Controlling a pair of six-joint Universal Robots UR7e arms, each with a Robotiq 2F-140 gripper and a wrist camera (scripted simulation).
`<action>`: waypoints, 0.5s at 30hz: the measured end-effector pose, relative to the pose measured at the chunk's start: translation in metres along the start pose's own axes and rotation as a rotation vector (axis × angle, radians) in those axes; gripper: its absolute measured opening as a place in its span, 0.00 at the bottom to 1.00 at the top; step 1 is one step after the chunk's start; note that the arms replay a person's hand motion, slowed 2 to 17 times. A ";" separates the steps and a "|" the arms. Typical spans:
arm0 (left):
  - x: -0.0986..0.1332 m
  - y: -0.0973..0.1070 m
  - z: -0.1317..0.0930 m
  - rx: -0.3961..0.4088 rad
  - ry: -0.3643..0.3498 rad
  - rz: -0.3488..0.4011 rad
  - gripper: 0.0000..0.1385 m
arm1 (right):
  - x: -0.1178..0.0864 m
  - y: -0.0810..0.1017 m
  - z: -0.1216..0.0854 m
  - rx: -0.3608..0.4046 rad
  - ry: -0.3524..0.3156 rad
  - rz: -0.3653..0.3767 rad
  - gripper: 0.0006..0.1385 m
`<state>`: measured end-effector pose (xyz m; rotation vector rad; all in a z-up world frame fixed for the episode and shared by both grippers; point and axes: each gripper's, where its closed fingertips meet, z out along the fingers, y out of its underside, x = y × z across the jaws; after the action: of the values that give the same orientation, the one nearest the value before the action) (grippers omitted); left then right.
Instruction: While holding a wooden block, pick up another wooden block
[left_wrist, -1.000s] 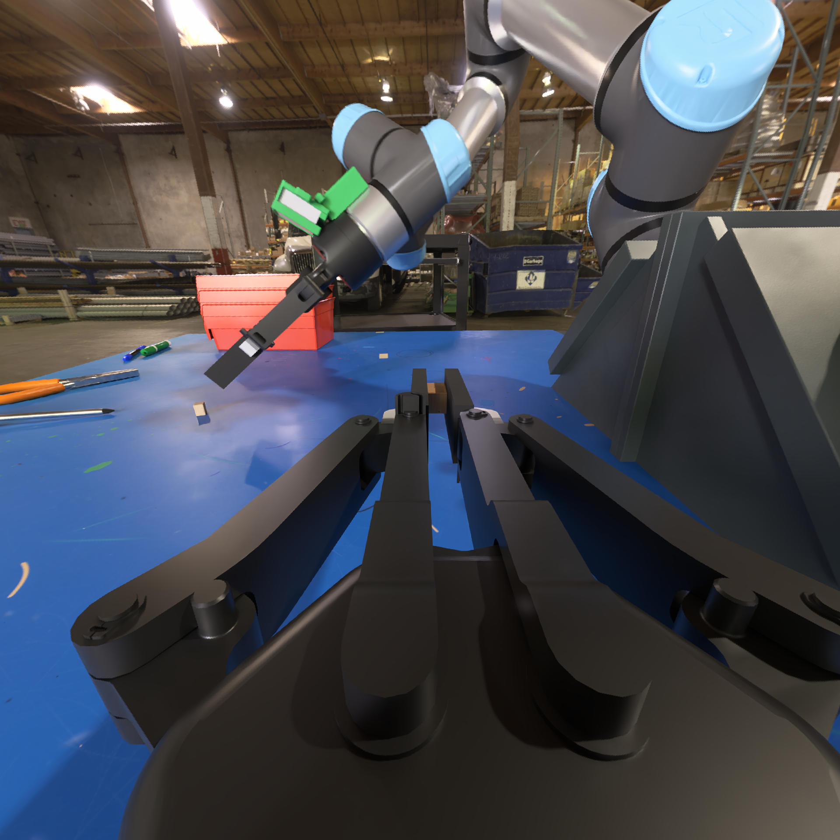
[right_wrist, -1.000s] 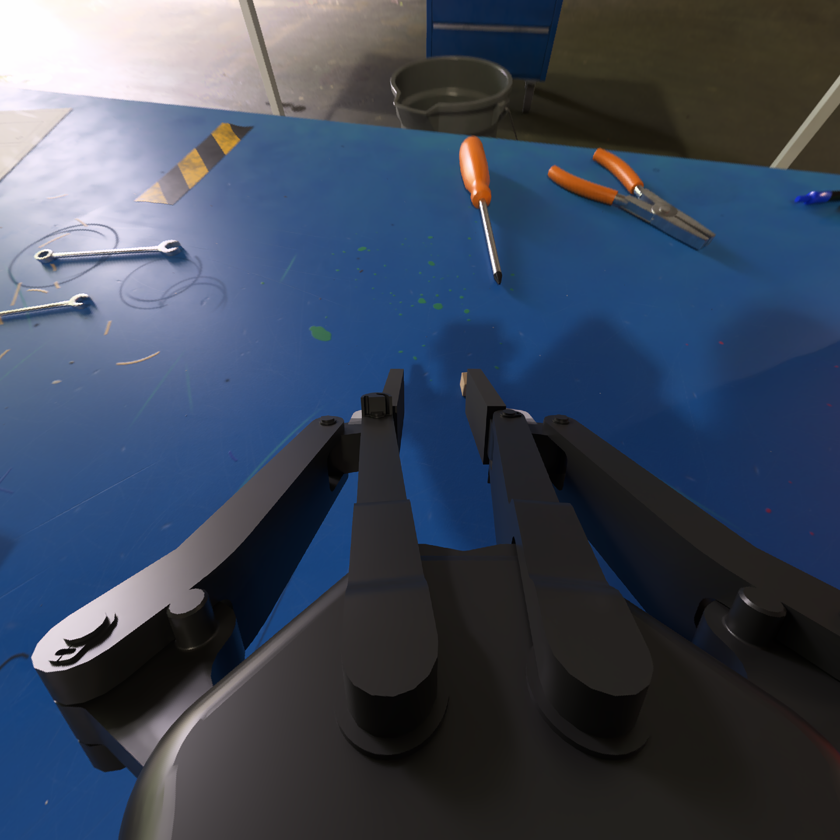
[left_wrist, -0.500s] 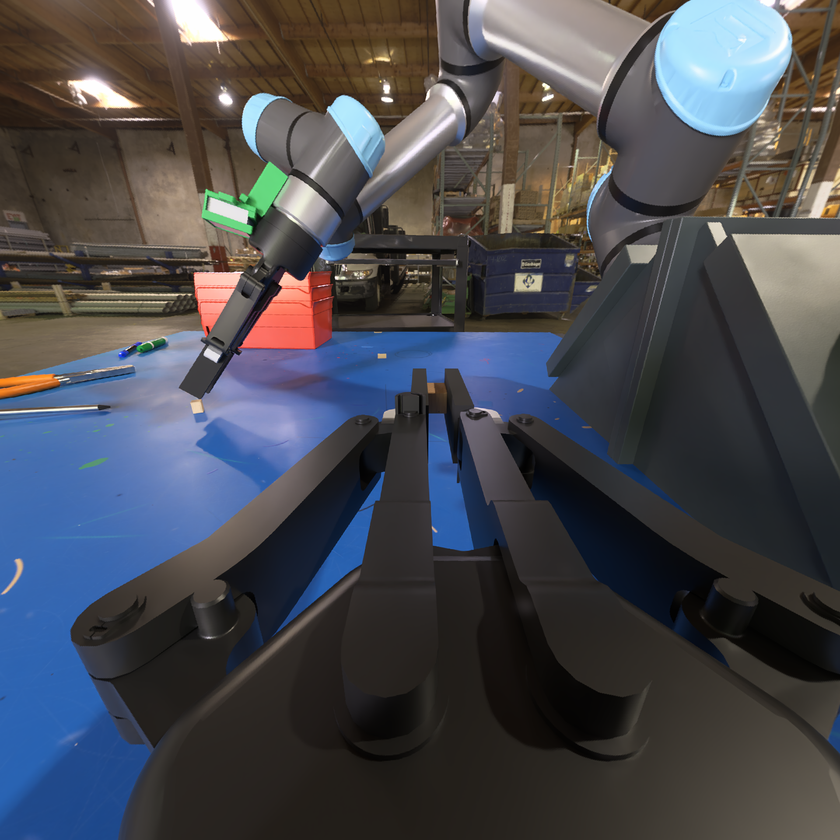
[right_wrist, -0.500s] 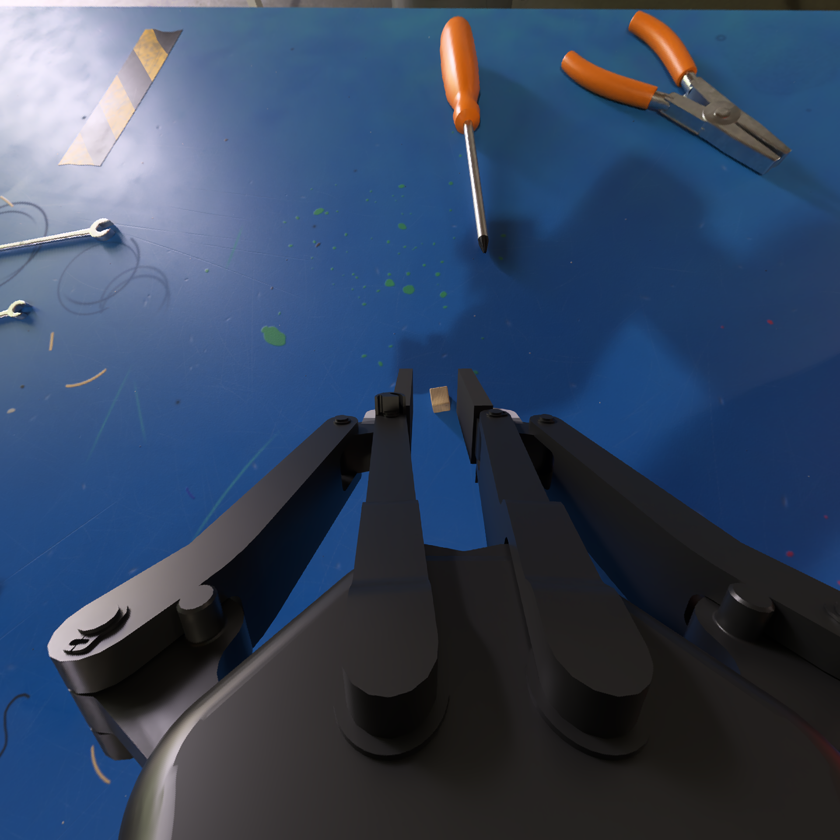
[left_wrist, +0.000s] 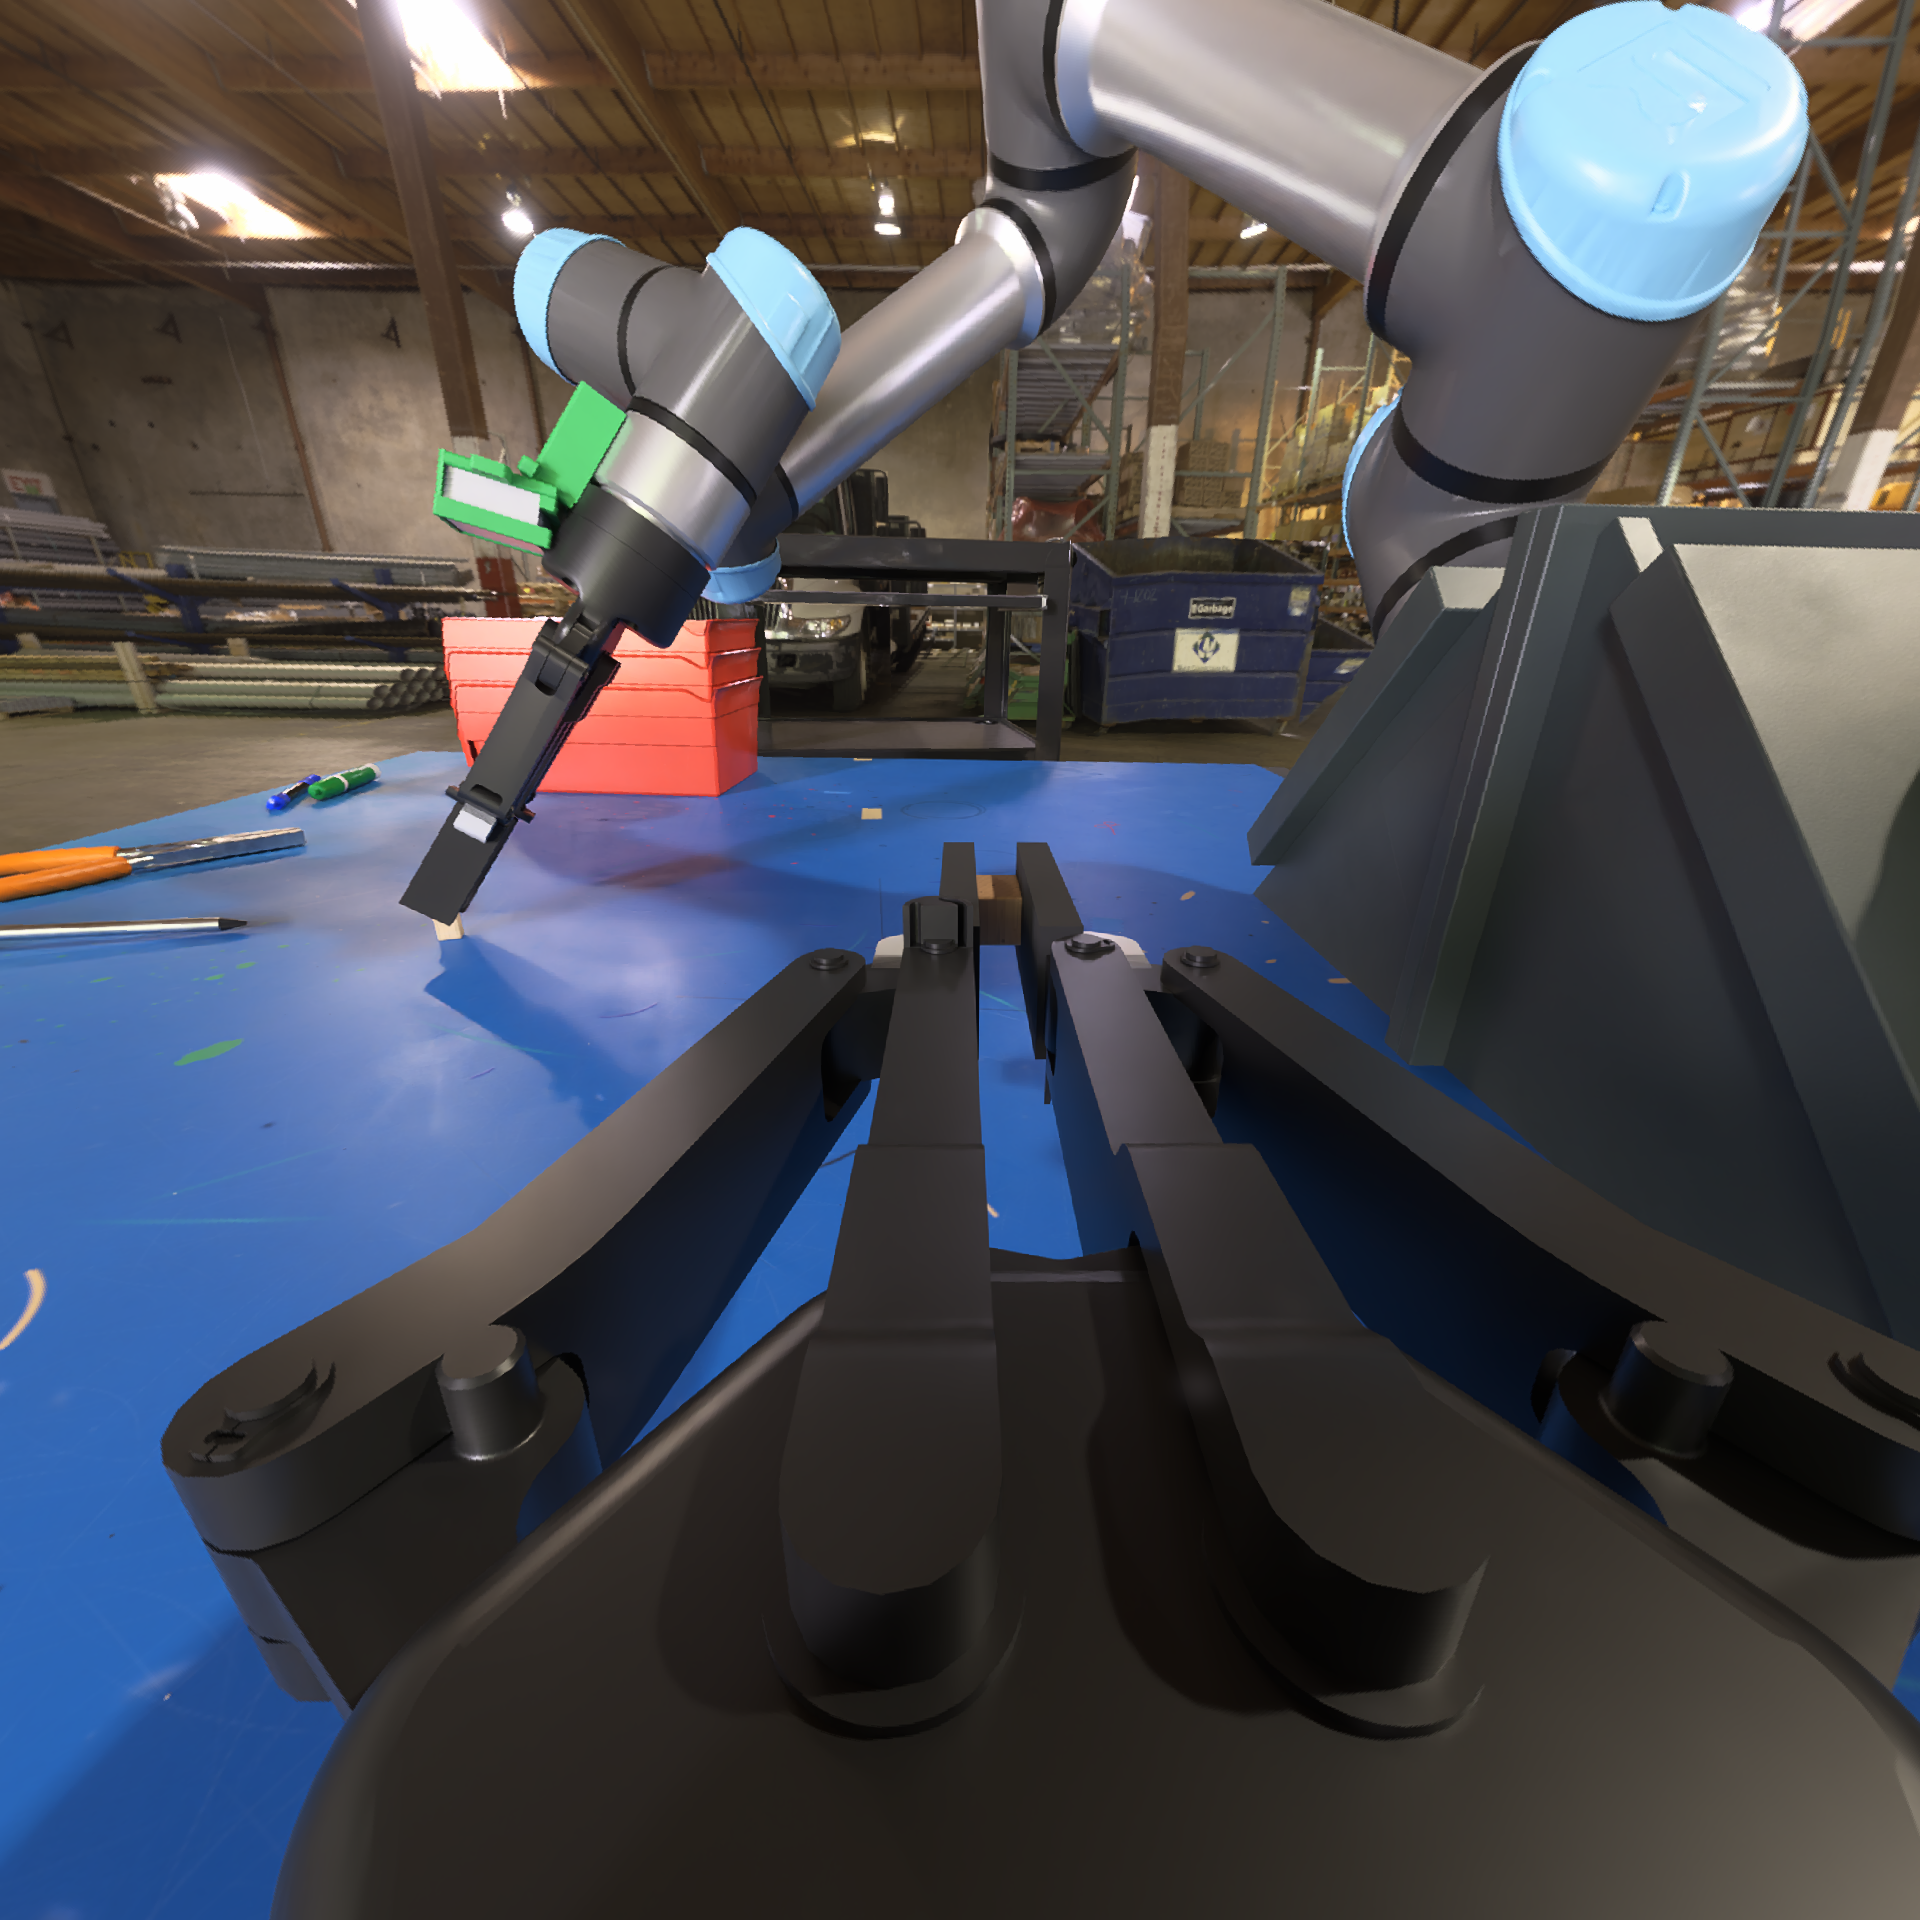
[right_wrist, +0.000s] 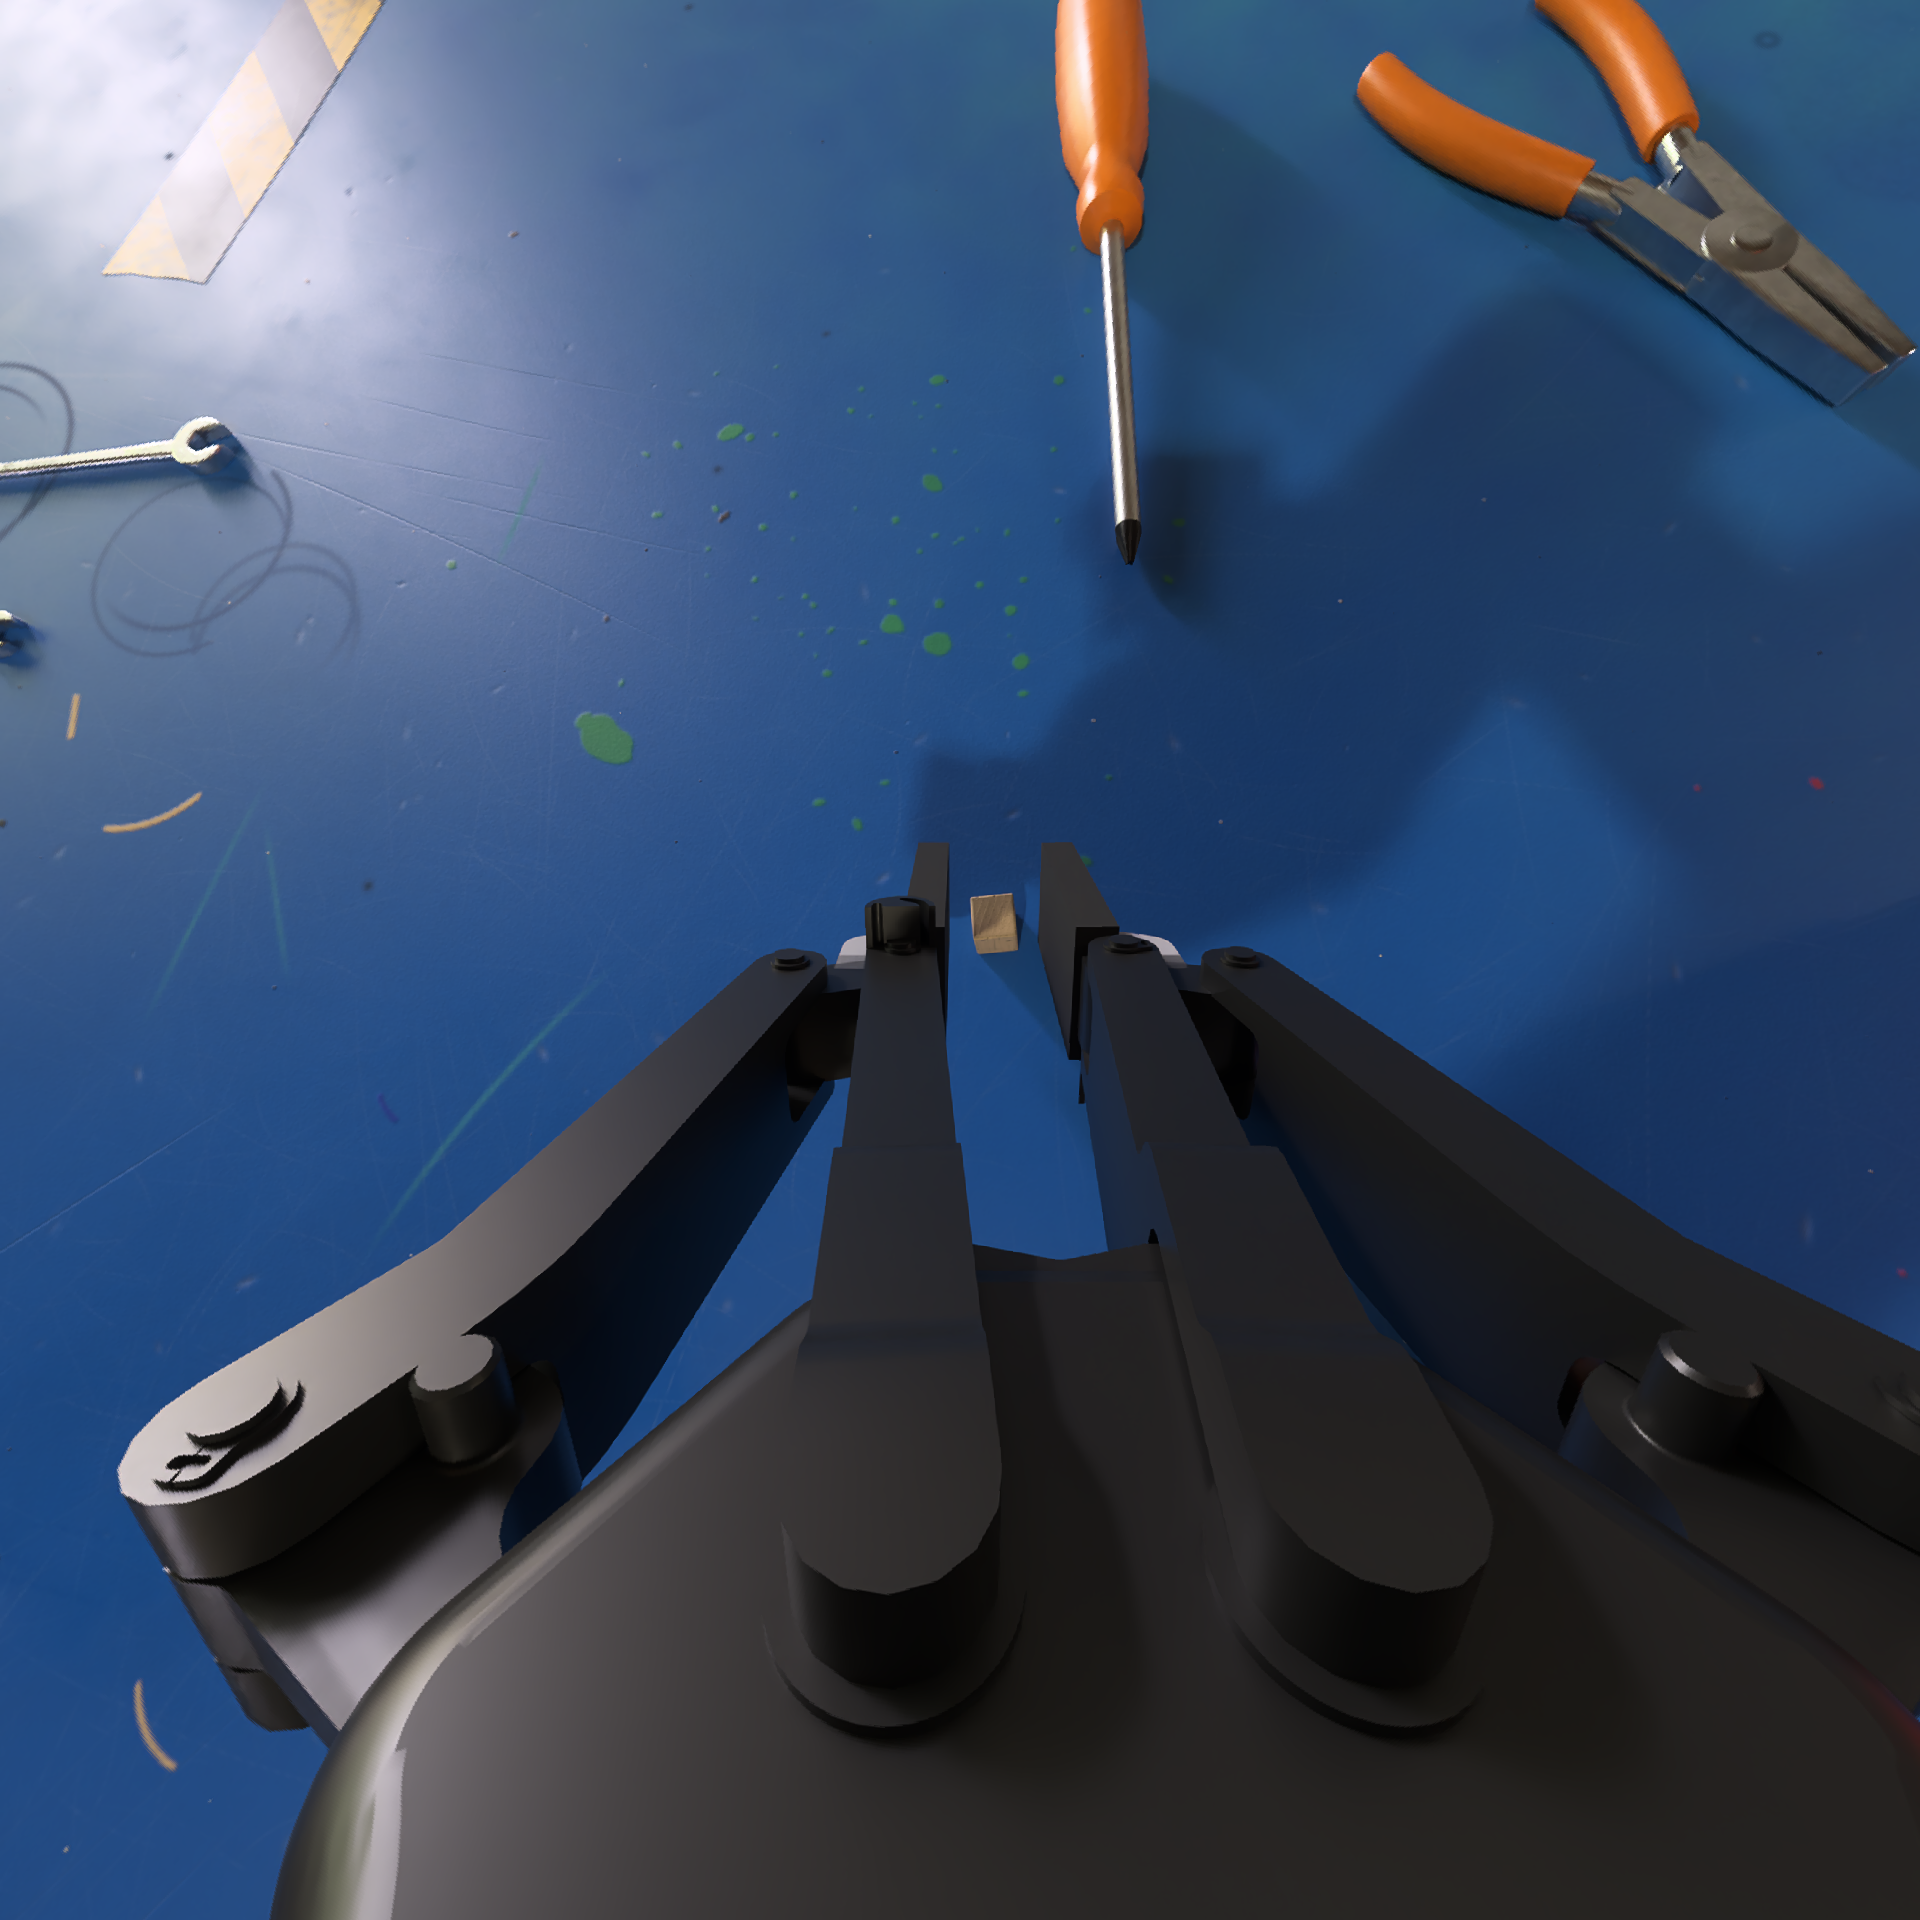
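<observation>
Left gripper (left_wrist: 995, 883): closed on a small dark-brown wooden cube (left_wrist: 1000, 904), which is pinched between the black fingertips above the blue scuffed tabletop (left_wrist: 312, 1122); this hold is best left untouched while the other arm works.

Second block: a small pale wooden cube (right_wrist: 993, 923) is seen lying on the tabletop, in the gap between the right tool's two fingers and touching neither.

Right gripper (right_wrist: 993, 883): open, with the jaws set either side of the pale cube and a narrow strip of blue showing on each side; from the left wrist view its tips (left_wrist: 436, 914) are seen low at the cube (left_wrist: 449, 930), at or just above the surface.

Step in hand: judged to be the closing of the right fingers on the pale cube.

Doing it well: the cube is best kept centred between the pads, since it sits slightly nearer the left finger and could be nudged sideways; the fingers are to be closed slowly and evenly, low enough for the pads to meet the cube's flat sides.

Risk: a cube this small could be tipped or squeezed out if only an edge is caught.

Nearby tools: an orange-handled screwdriver (right_wrist: 1108, 208) and orange-handled pliers (right_wrist: 1662, 197) are seen well apart from the grasp, so no clearance trouble is expected.
</observation>
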<state>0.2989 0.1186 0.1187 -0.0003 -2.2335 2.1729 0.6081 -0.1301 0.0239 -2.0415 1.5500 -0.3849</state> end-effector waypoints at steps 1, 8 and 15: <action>0.000 0.000 0.000 0.000 0.000 0.000 0.08 | 0.000 0.000 0.000 -0.001 0.001 -0.003 0.17; 0.000 0.000 0.000 -0.001 0.001 -0.002 0.08 | 0.001 0.003 0.004 -0.023 0.019 -0.039 0.16; -0.001 0.000 0.000 0.001 0.000 -0.006 0.08 | 0.002 0.004 0.007 -0.024 0.031 -0.056 0.16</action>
<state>0.2994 0.1186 0.1186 0.0059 -2.2296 2.1709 0.6091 -0.1315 0.0152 -2.1106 1.5255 -0.4231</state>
